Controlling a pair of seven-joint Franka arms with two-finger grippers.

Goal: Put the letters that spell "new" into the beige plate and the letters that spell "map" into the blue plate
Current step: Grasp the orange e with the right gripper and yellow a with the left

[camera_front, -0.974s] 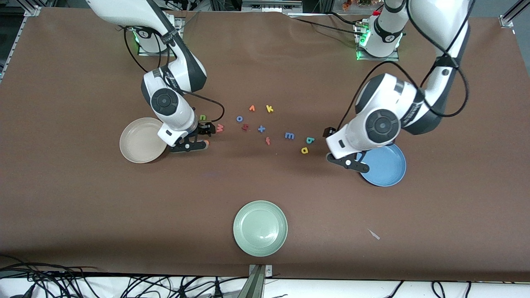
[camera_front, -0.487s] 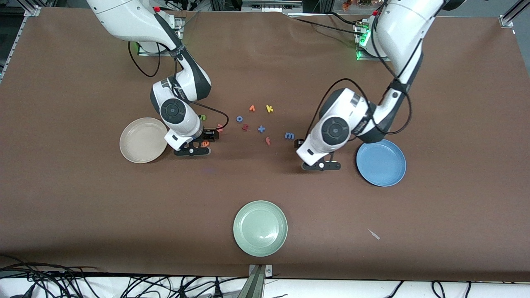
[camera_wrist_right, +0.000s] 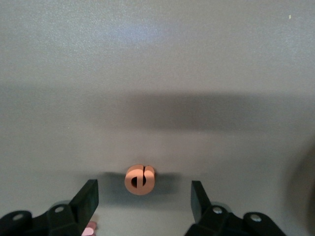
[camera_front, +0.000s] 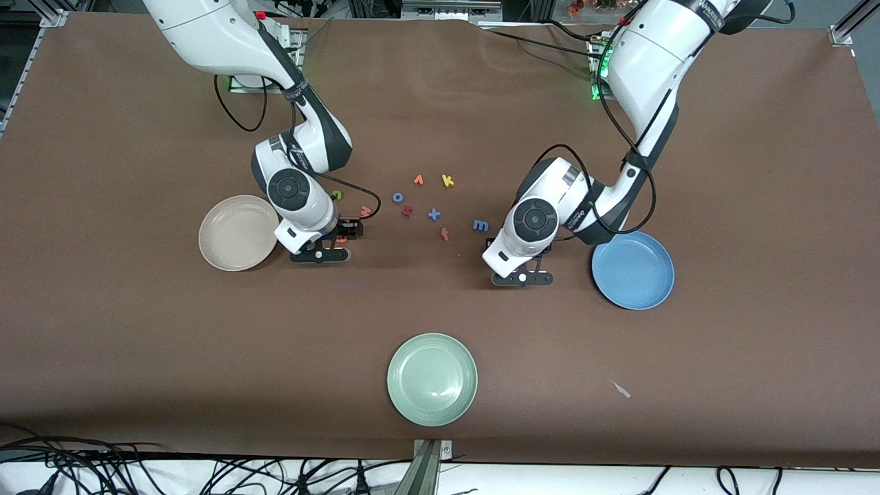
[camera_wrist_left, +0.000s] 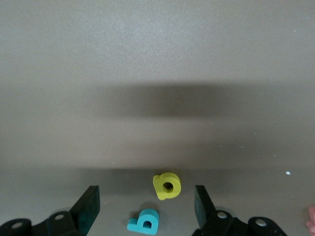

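Zero letters plated so far: beige plate (camera_front: 237, 232) and blue plate (camera_front: 633, 269) sit bare, my right tool (camera_wrist_right: 141, 204) straddles the orange "e" (camera_wrist_right: 140, 179) on the table, jaws apart, my left tool (camera_wrist_left: 146, 206) likewise around the yellow "a" (camera_wrist_left: 167, 186), nothing gripped.

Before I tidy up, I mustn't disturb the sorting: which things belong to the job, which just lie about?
Job: beige plate, blue plate, green n, orange e, pinkish-red w, blue m, yellow a, teal p.
Lying about: pale green plate, orange v, yellow k, blue o, red f.
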